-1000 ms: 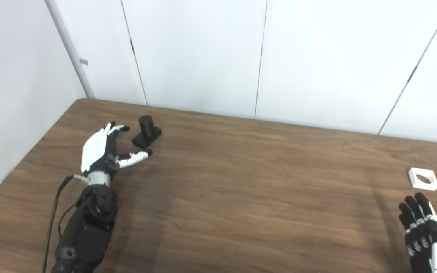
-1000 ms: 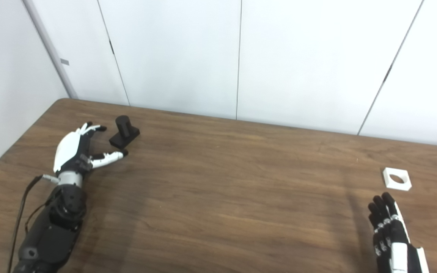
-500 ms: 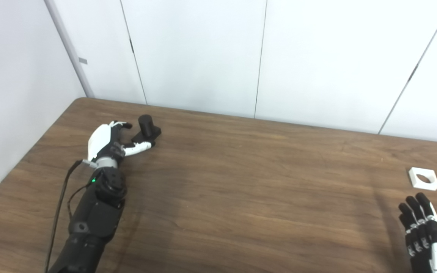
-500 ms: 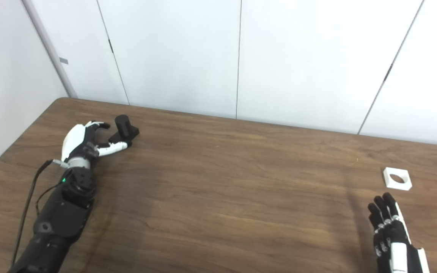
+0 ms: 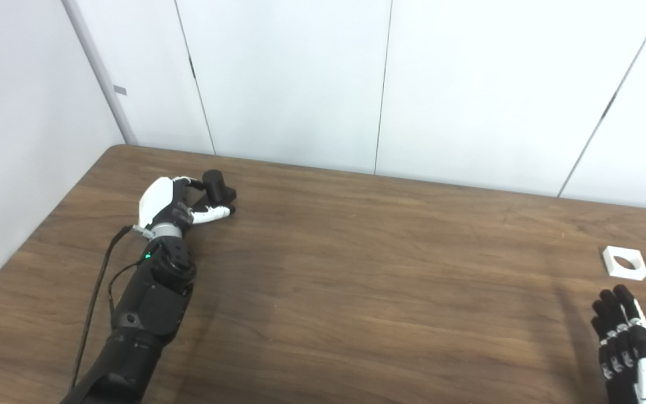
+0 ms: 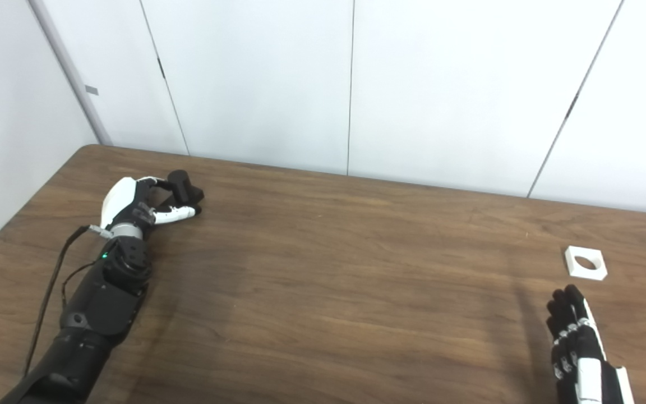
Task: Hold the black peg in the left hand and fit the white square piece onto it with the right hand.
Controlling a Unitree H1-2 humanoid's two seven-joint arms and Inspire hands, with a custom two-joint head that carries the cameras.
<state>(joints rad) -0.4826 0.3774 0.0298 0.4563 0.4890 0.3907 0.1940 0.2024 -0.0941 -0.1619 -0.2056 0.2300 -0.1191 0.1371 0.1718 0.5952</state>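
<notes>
Reaching across the brown wood-grain table (image 5: pixel 356 269), the left hand (image 5: pixel 174 202) curls round the black peg on its square base (image 5: pixel 217 191) at ten o'clock.
Right hand (image 5: pixel 626 336), fingers together and empty, rests at four o'clock, near the white square piece with a round hole (image 5: pixel 624 263).

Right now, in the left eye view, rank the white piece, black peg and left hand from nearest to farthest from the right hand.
1. White piece, just beyond the right hand, on the table's right.
2. Black peg, far left.
3. Left hand, far left, at the peg; nearly level with it.
</notes>
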